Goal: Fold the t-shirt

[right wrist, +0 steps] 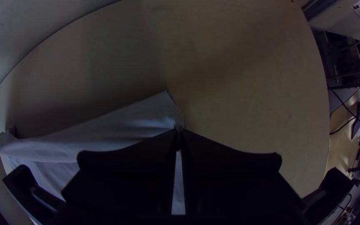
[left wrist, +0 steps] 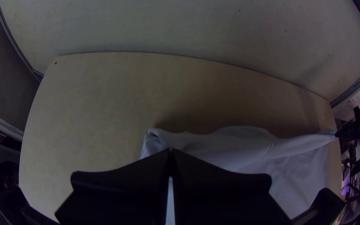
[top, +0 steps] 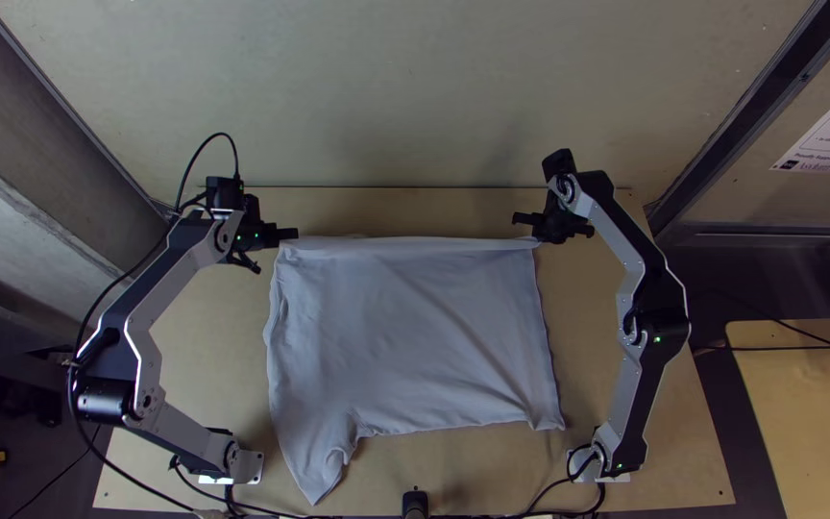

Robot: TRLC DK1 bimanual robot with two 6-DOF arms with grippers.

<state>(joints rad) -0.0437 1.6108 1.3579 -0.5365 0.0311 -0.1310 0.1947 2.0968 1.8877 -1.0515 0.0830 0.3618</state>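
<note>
The t-shirt [top: 405, 336] lies mostly spread on the tabletop [top: 206, 384] between the two arms, its far edge drawn nearly straight. The left pincer [left wrist: 171, 151] is clamped on the cloth near one end of that edge, the right pincer [right wrist: 178, 131] near the other, both with fingers pressed together. Gripping so far apart likely keeps the edge taut, so that the fabric between travels as one sheet instead of sagging. A tapering flap [top: 317, 471], perhaps a sleeve, juts towards the near side on the left and breaks the rectangle; it probably needs tucking in later. The next move likely calls for both arms to carry the edge nearward in step; if one lags, the fold could skew.
</note>
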